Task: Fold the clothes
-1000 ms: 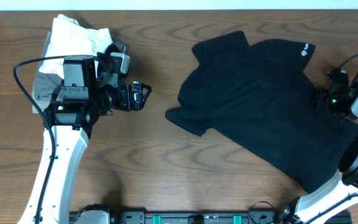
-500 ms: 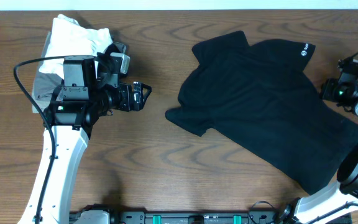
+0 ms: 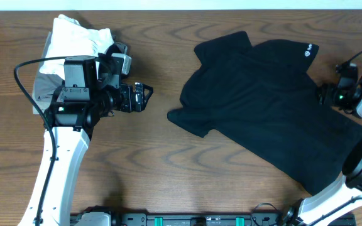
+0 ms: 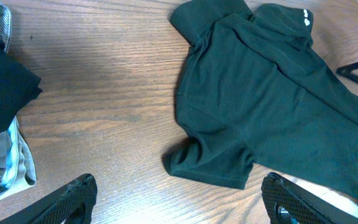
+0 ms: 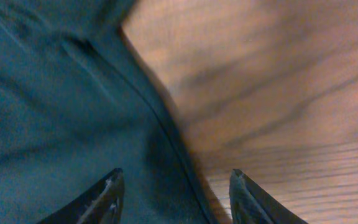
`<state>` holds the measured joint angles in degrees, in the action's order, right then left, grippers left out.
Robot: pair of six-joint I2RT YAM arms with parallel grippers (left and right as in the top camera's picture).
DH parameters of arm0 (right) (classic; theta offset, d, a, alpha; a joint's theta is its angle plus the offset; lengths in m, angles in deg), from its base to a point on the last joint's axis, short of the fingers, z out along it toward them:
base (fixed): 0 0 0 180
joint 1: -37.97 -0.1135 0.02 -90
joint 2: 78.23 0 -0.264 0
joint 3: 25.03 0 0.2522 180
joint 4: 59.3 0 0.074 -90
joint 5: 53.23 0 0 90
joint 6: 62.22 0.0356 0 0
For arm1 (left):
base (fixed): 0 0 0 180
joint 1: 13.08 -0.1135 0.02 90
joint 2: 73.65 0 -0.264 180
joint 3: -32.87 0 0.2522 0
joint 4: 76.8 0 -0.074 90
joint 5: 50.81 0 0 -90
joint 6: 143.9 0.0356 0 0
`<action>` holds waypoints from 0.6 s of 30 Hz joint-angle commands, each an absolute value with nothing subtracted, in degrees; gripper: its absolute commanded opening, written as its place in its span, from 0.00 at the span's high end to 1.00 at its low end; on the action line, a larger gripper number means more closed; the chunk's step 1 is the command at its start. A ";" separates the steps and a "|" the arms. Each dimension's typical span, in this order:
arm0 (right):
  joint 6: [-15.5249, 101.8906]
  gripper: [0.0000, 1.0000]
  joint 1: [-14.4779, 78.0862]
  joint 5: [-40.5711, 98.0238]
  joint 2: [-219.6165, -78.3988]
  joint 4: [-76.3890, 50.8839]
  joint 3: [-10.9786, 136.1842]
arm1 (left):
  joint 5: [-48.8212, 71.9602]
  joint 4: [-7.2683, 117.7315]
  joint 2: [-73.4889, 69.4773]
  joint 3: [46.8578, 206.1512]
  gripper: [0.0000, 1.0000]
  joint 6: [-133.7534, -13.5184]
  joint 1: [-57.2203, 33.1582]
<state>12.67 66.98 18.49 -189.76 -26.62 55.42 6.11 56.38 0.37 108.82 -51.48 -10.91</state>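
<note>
The clothes, one black short-sleeved shirt (image 3: 263, 107), lie spread flat and askew on the wooden table, collar toward the back left and white logo (image 3: 307, 52) on the far sleeve. The left wrist view shows the shirt (image 4: 260, 93) ahead, one sleeve nearest. My left gripper (image 3: 144, 95) hovers open over bare wood left of the shirt, and its fingers (image 4: 179, 182) hold nothing. My right gripper (image 3: 323, 96) is low at the shirt's right edge. In its wrist view the right gripper (image 5: 176, 180) stands open, straddling the hem seam of the shirt (image 5: 55, 93).
A white folded garment (image 3: 80, 34) rests on a grey one (image 3: 41, 88) at the far left, behind my left arm. Their edges show in the left wrist view (image 4: 17, 162). Bare table (image 3: 168, 163) lies between the stack and the shirt.
My right gripper drew a little right and away, then came back left to the shirt's right edge. The left arm and the shirt have stayed put.
</note>
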 commanded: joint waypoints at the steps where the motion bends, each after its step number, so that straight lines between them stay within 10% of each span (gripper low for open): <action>1: 10.40 0.43 67.70 18.77 -192.10 -26.49 56.10 | 5.30 55.99 0.45 109.96 0.14 -50.96 -10.73; 6: 9.94 0.42 67.68 18.75 -192.27 -26.77 56.10 | 5.30 55.88 0.45 109.96 0.14 -50.96 -10.73; 12: 10.18 0.92 67.68 16.10 -192.25 -25.33 56.10 | 5.30 55.85 0.45 109.96 0.14 -50.96 -10.73; 18: 10.16 0.99 67.68 13.04 -190.79 -25.66 56.25 | 5.30 55.85 0.45 109.96 0.13 -50.96 -10.75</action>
<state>10.42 66.98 16.17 -191.77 -25.37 55.64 6.11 55.99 0.37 108.82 -51.48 -10.91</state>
